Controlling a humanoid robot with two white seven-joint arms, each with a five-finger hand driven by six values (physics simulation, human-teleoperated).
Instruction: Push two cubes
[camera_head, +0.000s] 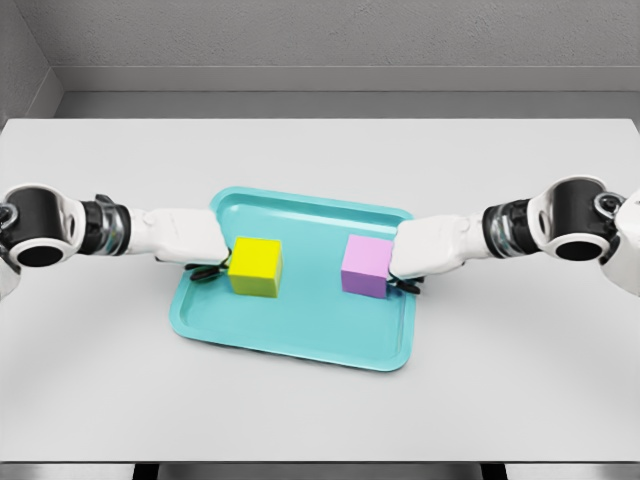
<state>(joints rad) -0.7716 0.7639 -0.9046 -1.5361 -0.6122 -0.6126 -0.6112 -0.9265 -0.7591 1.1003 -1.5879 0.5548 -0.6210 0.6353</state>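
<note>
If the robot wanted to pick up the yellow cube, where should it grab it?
Probably from above, fingers on the two opposite flat side faces of the yellow cube. It sits upright on the teal tray, top clear; the left hand is against its left face.

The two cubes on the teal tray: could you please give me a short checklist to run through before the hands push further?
1. Yellow cube sits on the teal tray: ok.
2. Pink cube sits on the tray: ok.
3. Left robot hand is against the yellow cube's outer side: ok.
4. Right robot hand is against the pink cube's outer side: ok.
5. Gap between the cubes is free of objects: ok.
6. Finger posture of either hand: cannot tell.
</note>
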